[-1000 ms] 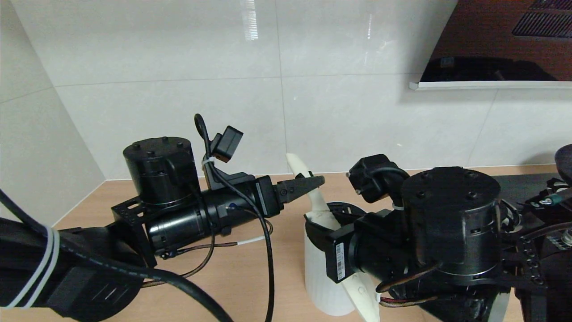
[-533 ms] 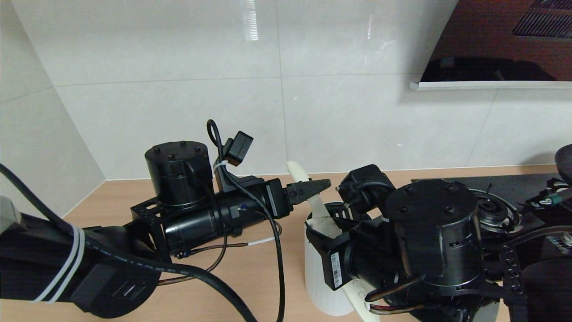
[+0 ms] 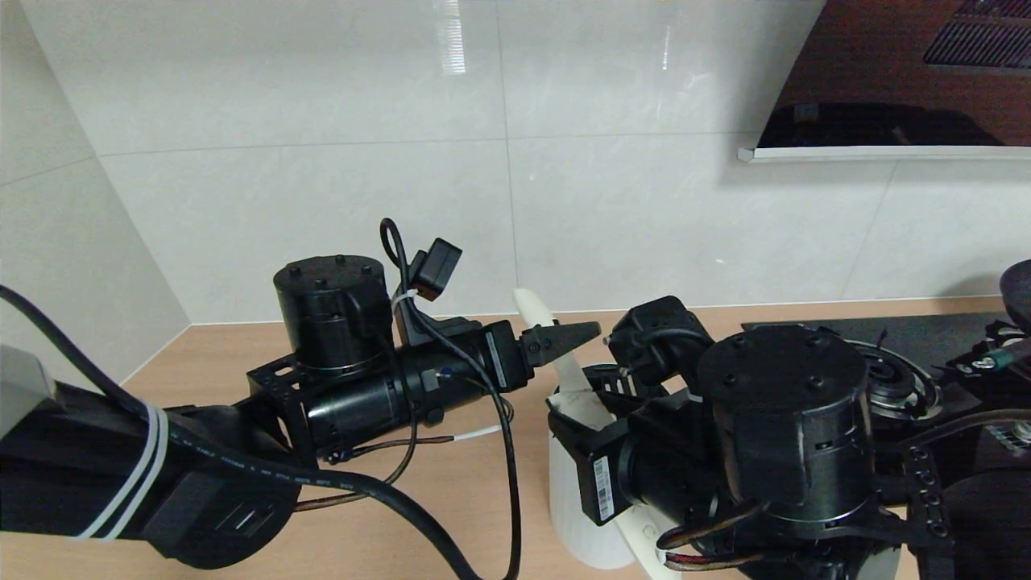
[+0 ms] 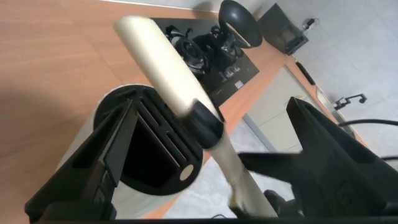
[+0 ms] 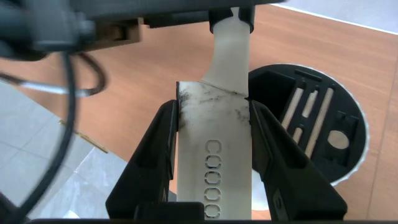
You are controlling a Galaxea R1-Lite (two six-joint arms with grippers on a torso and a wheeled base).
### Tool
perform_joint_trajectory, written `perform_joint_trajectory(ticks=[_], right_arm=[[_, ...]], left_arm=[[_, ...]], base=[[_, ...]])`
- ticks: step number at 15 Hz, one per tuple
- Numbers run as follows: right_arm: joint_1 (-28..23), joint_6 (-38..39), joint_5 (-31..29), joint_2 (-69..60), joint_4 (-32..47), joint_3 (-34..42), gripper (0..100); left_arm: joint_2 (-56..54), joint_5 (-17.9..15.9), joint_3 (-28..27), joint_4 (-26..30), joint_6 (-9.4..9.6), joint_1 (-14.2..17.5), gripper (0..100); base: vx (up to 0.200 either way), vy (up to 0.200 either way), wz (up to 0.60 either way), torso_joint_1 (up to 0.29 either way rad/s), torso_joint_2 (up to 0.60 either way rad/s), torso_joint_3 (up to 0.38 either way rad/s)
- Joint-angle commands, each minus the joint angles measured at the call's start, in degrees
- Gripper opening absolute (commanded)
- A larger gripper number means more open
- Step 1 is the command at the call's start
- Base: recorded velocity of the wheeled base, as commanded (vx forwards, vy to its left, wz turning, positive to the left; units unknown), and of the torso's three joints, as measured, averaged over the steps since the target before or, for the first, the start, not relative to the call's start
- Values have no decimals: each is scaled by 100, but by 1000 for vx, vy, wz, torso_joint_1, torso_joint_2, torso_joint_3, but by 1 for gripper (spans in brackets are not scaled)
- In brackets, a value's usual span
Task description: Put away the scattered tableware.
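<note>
A cream-white knife-like utensil stands tilted over a white utensil holder on the wooden counter. My right gripper is shut on its wide, perforated blade, with the holder's black slotted insert just beyond. In the head view that gripper is in sight at the holder's top. My left gripper reaches across from the left at the handle. Its fingers stand wide apart on either side of the thick handle, above the holder's insert, so the left gripper is open.
A black gas hob lies right of the holder, with a dark pan at the far right edge. A range hood hangs above it. Tiled walls close the back and left. Bare wooden counter stretches left of the holder.
My left arm has moved right, bringing its gripper further across the handle. The right arm shifted left and lower, uncovering the hob, and the utensil sank slightly toward the holder.
</note>
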Motion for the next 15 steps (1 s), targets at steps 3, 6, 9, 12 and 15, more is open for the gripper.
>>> perform_joint_trajectory(ticks=[3,6,9,12,15], right_arm=[[49,-1,11,-12,1,31,0],[49,-1,11,-12,1,31,0],[49,-1,2,-29,1,31,0],[49,8,2,-29,-16,31,0],[49,16,2,-38,-51,31,100]], left_arm=[[2,-18,-47,-3,-97,-18,0],[2,-36,-47,-3,-97,-53,0],[-7,-36,-47,-3,-185,-62,0],[-34,-45,-56,-3,-272,-62,0],[-42,-45,-56,-11,-272,-62,0]], base=[[0,0,0,0,0,0],[0,0,0,0,0,0],[0,0,0,0,0,0],[0,0,0,0,0,0],[0,0,0,0,0,0]])
